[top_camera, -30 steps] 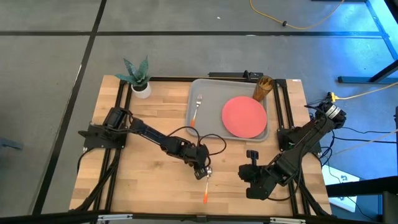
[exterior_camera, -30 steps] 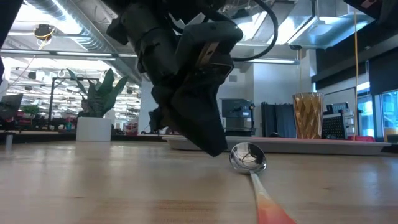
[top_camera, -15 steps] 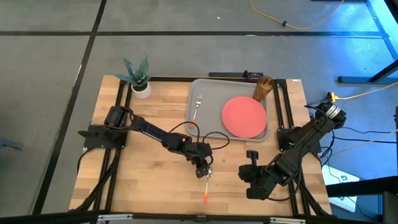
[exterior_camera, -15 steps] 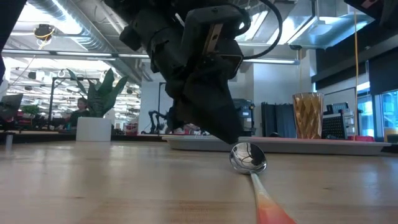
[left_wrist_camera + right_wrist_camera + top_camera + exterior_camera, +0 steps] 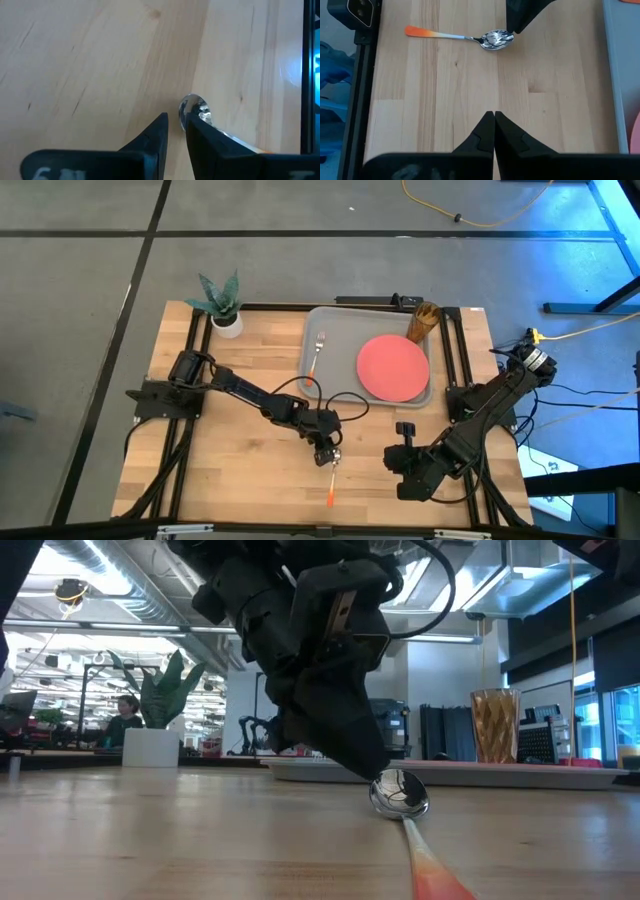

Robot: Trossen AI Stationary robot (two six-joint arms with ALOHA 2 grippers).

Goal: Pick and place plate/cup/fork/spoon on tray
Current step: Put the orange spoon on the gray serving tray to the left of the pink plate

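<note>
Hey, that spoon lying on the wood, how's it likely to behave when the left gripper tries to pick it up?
The spoon lies flat on the table, so its thin handle probably gives little to pinch. Its rounded shiny bowl likely rocks or slips if the left gripper nudges it. It looks stiff and light, so it may skid rather than bend.

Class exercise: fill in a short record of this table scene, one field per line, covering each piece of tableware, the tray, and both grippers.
tray: grey, at the table's far side
plate: on the tray
fork: on the tray, left of the plate
cup: at the tray's far right corner
spoon: lying on bare wood, off the tray
left gripper: down at the spoon's bowl, jaws slightly apart
right gripper: jaws shut, empty, near the table's front right
</note>
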